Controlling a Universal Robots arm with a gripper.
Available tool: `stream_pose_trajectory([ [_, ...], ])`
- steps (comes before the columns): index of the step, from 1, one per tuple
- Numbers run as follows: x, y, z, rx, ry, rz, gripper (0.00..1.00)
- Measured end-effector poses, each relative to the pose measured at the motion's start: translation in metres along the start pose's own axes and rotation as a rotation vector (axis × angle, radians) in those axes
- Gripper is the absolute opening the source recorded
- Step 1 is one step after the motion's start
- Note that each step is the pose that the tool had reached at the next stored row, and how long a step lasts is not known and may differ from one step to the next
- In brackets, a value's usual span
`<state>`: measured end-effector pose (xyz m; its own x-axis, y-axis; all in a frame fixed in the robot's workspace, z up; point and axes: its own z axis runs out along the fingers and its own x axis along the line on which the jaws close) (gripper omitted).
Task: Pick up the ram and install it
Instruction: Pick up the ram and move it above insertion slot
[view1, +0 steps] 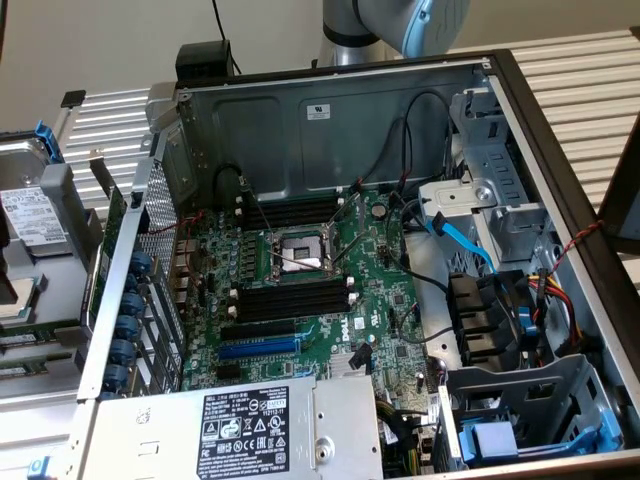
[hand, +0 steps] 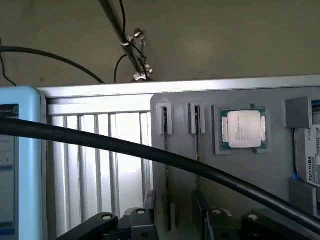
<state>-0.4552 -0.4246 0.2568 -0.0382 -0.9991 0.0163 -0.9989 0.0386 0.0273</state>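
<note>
Two thin ram sticks stand edge-on in the slots of a grey holder plate (hand: 260, 190): one ram stick (hand: 165, 165) runs down between my fingers, the other ram stick (hand: 197, 145) stands just beside it. My gripper (hand: 172, 212) hangs over the plate, open, with nothing held; its left finger (hand: 149, 200) and right finger (hand: 200, 207) straddle the first stick. In the exterior view the open computer case (view1: 330, 110) shows the green motherboard (view1: 385, 300) with bare black memory slots (view1: 290, 301) on both sides of the processor socket (view1: 297, 250). The arm (view1: 400, 20) rises behind the case.
A processor chip (hand: 243, 129) and a hard drive (hand: 307, 162) also sit on the holder plate. A thick black cable (hand: 150, 152) crosses in front of the wrist camera. Inside the case are a blue expansion slot (view1: 258, 349), the power supply (view1: 240, 430) and drive cages (view1: 520, 400).
</note>
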Motion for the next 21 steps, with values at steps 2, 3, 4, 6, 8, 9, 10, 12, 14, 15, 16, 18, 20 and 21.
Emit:
stream_pose_trajectory([
  [2, 0.000, 0.0000, 0.0023, 0.0008, 0.0003, -0.016, 0.42],
  [3, 0.000, -0.0001, 0.0035, 0.0009, 0.0005, -0.023, 0.42],
  [4, 0.000, -0.0001, 0.0047, 0.0010, 0.0007, -0.028, 0.42],
  [6, 0.000, -0.0002, 0.0069, 0.0011, 0.0011, -0.036, 0.42],
  [8, 0.000, -0.0003, 0.0089, 0.0021, 0.0016, -0.040, 0.42],
  [9, 0.000, -0.0003, 0.0100, 0.0037, 0.0018, -0.042, 0.42],
  [10, 0.000, -0.0003, 0.0109, 0.0048, 0.0019, -0.048, 0.42],
  [12, 0.000, -0.0003, 0.0127, 0.0062, 0.0022, -0.061, 0.42],
  [14, 0.000, -0.0004, 0.0156, 0.0094, 0.0022, -0.061, 0.42],
  [15, 0.000, -0.0005, 0.0172, 0.0103, 0.0022, -0.061, 0.42],
  [16, 0.000, -0.0005, 0.0189, 0.0111, 0.0022, -0.061, 0.42],
  [18, 0.000, -0.0006, 0.0225, 0.0122, 0.0021, -0.061, 0.42],
  [20, 0.000, -0.0007, 0.0245, 0.0123, 0.0022, -0.061, 0.42],
  [21, 0.000, -0.0007, 0.0246, 0.0122, 0.0023, -0.061, 0.42],
])
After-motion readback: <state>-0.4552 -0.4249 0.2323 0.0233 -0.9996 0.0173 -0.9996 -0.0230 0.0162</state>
